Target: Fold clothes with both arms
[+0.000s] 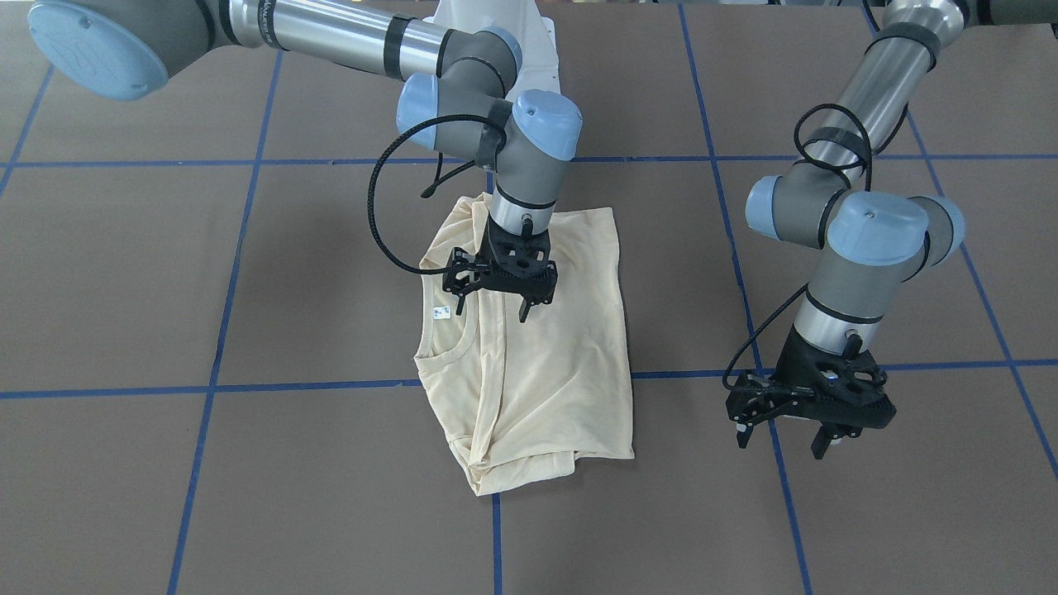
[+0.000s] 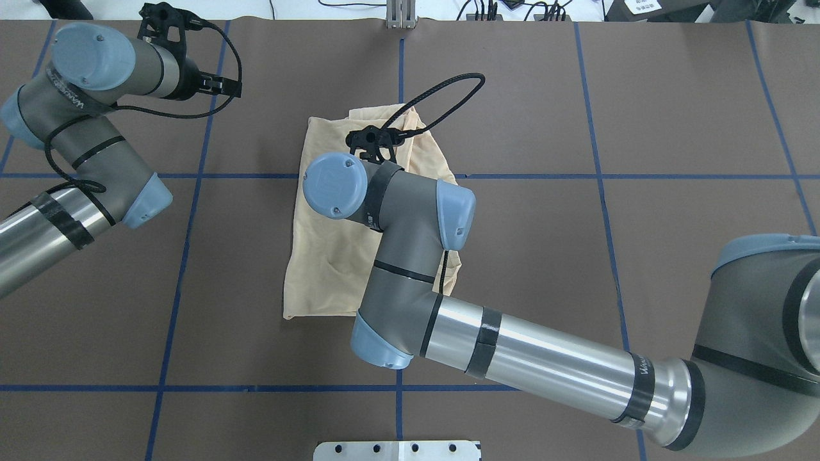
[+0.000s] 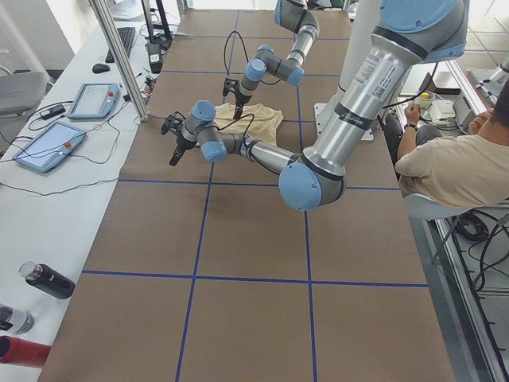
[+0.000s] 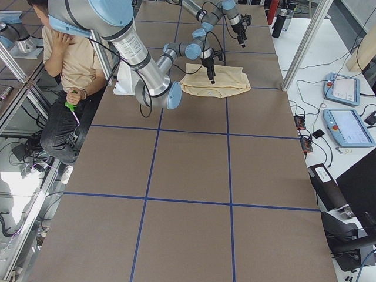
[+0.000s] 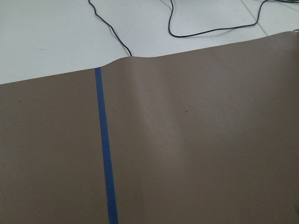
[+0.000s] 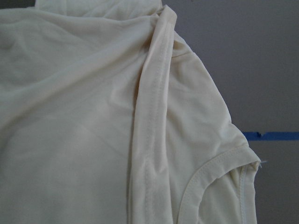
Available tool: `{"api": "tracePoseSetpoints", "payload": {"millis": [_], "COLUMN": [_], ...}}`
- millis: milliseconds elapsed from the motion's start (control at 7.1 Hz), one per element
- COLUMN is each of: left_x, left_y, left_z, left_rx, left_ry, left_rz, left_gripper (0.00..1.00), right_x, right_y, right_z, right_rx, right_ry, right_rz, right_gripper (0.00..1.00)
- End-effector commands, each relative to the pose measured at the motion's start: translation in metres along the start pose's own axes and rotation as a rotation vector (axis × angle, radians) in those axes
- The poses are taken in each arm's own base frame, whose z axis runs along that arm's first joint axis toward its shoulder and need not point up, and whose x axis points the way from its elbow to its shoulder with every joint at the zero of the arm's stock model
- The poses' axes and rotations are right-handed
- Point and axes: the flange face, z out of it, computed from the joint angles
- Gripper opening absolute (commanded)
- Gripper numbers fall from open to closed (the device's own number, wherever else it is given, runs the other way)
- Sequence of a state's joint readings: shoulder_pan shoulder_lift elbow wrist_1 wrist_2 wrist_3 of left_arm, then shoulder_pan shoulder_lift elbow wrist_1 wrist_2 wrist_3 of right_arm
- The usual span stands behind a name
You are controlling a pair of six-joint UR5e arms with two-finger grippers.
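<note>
Jaws of both grippers stand apart, empty; the right gripper (image 1: 490,314) hovers over the shirt (image 1: 562,364) near its collar; the left gripper (image 1: 779,449) hangs well beside the shirt; its hem looks folded up towards the collar, so a last halving probably remains.

Qty 1 T-shirt (image 1: 570,355) w/ 1 neck label (image 1: 441,311). Robot arms: 2, i.e. left arm (image 1: 860,223) and right arm (image 1: 496,91). Grippers: 2, one per arm, i.e. left gripper (image 1: 779,446) and right gripper (image 1: 491,314), 2 fingers ea. Table (image 1: 165,289): 1. White pedestal base (image 2: 397,450): 1. Screen pendants: 2, i.e. far pendant (image 3: 99,99), near pendant (image 3: 48,146). Bottles in exterior left view: 3, i.e. black bottle (image 3: 48,280), middle bottle (image 3: 14,320), red bottle (image 3: 20,350). Seated person (image 3: 453,159): 1.
</note>
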State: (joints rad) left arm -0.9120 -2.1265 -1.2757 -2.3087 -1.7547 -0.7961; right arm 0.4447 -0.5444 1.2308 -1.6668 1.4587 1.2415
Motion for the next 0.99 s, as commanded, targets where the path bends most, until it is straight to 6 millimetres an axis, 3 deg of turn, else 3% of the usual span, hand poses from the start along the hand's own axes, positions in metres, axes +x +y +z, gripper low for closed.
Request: {"api": "tracePoseSetpoints", "payload": {"millis": [0,845], "left_x": [0.003,0.003], "left_y": [0.002,0.002], "left_z": [0.000,0.001], "left_rx": [-0.002,-0.002], "left_ry": [0.003,0.003], "left_rz": [0.002,0.003], "left_gripper": [1.00,1.00], "right_x": [-0.008,-0.012], "right_y": [-0.010,-0.021], "right_z": [0.009,0.028], "right_rx": [-0.011,-0.023], "right_ry": [0.044,0.094], "right_rz": [-0.060,-0.096], "right_gripper": [1.00,1.00]}}
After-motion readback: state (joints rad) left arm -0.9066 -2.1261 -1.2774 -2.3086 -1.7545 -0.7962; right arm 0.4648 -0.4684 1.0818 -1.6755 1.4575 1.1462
